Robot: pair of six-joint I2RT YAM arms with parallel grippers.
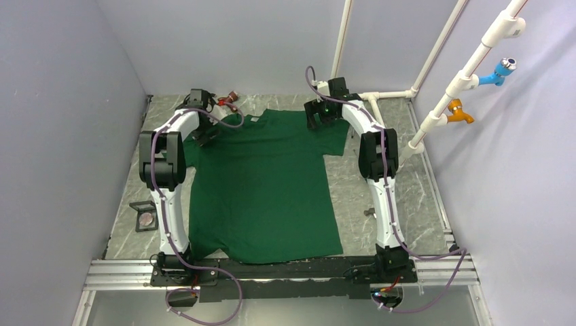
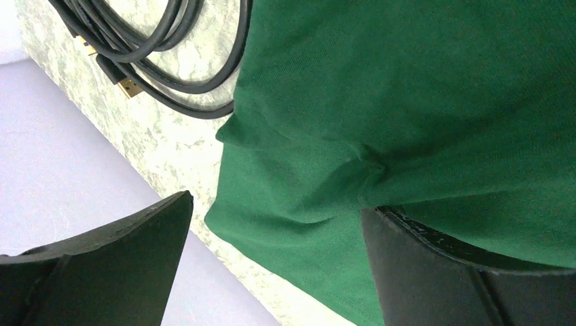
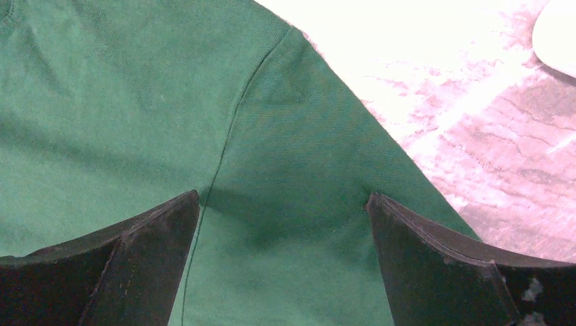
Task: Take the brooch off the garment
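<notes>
The garment (image 1: 265, 183), a dark green T-shirt, lies spread flat on the marbled table with its collar at the far end. No brooch shows on its cloth. A small round pinkish-grey disc (image 1: 146, 219), seemingly the brooch, rests in a black square holder on the table left of the shirt. My left gripper (image 1: 207, 136) (image 2: 277, 202) is open at the left sleeve (image 2: 306, 197); one finger (image 2: 435, 272) presses a crease into the fabric. My right gripper (image 1: 319, 121) (image 3: 283, 193) hangs open low over the right shoulder seam (image 3: 231, 129), holding nothing.
Black cables (image 2: 170, 75) with gold plugs lie on the table by the left sleeve. A small reddish object (image 1: 231, 98) sits at the back near the collar. White pipes (image 1: 435, 115) run along the right wall. A small grey piece (image 1: 369, 212) lies right of the shirt.
</notes>
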